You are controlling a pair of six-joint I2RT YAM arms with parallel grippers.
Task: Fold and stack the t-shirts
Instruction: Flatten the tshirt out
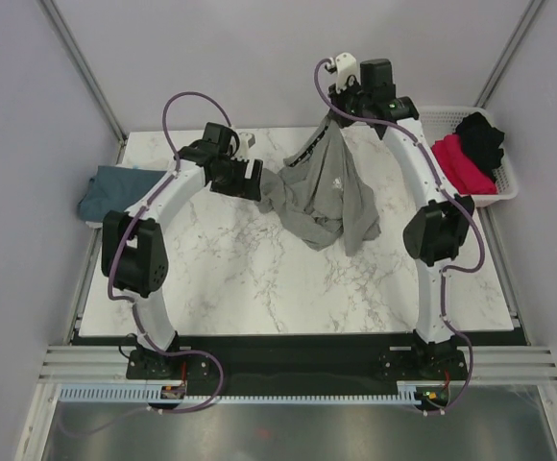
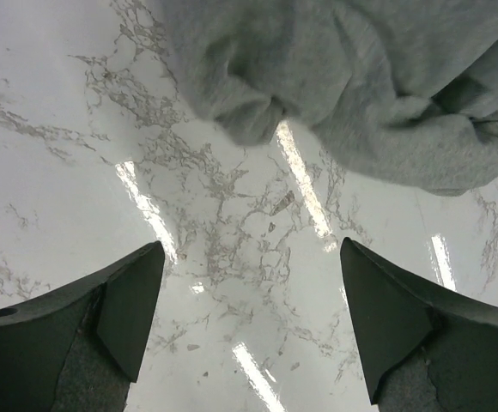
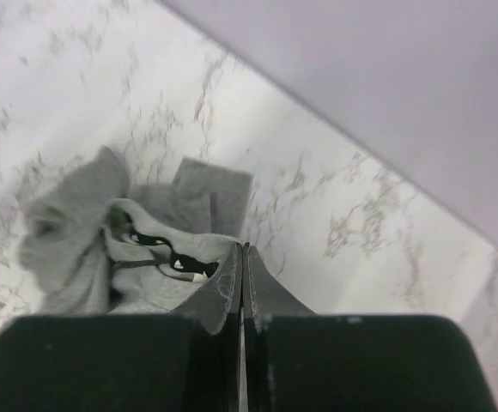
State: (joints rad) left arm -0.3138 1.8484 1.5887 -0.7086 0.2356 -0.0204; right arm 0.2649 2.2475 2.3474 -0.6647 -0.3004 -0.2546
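Note:
A heather grey t-shirt (image 1: pixel 328 197) with a small white chest logo lies crumpled at the back middle of the marble table (image 1: pixel 259 279). One edge of it is drawn up to my right gripper (image 1: pixel 334 113). In the right wrist view that gripper (image 3: pixel 243 247) is shut on the grey t-shirt (image 3: pixel 86 232), whose collar hangs just below the fingers. My left gripper (image 1: pixel 245 178) hovers at the shirt's left edge. In the left wrist view it (image 2: pixel 249 257) stands open over bare marble, with the grey cloth (image 2: pixel 386 94) just beyond its fingertips.
A teal-blue t-shirt (image 1: pixel 115 190) lies folded at the table's left edge. A white basket (image 1: pixel 509 182) at the back right holds a magenta t-shirt (image 1: pixel 463 165) and a black t-shirt (image 1: pixel 480 137). Grey walls close in behind and on both sides.

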